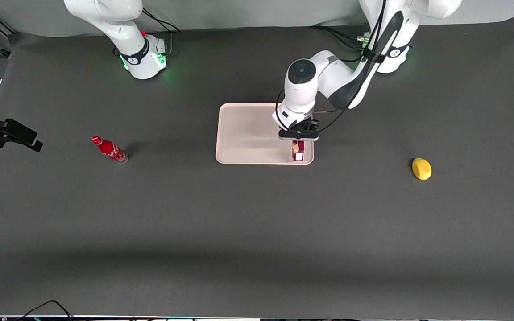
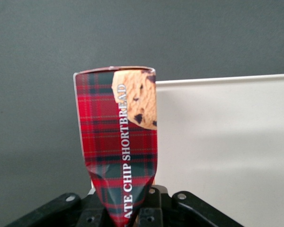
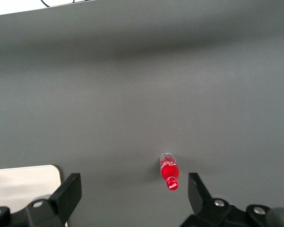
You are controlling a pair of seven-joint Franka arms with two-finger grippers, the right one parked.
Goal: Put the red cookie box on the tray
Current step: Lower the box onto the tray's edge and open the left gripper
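Observation:
The red cookie box [image 1: 298,151] is a tartan-red carton printed with a chocolate-chip cookie. It hangs upright, end down, from my left gripper [image 1: 298,137], which is shut on its upper end. The carton is squeezed to a wedge where the gripper [image 2: 125,208] pinches the box [image 2: 118,137]. The box is over the pale cream tray [image 1: 248,133], at the tray's corner nearest the front camera on the working arm's side. Its lower end is level with the tray's rim [image 2: 217,80]. Whether it touches the tray floor I cannot tell.
A small red bottle [image 1: 109,150] lies tilted on the dark mat toward the parked arm's end, also seen as the bottle [image 3: 169,171] in the right wrist view. A yellow lemon-shaped object [image 1: 421,168] sits toward the working arm's end.

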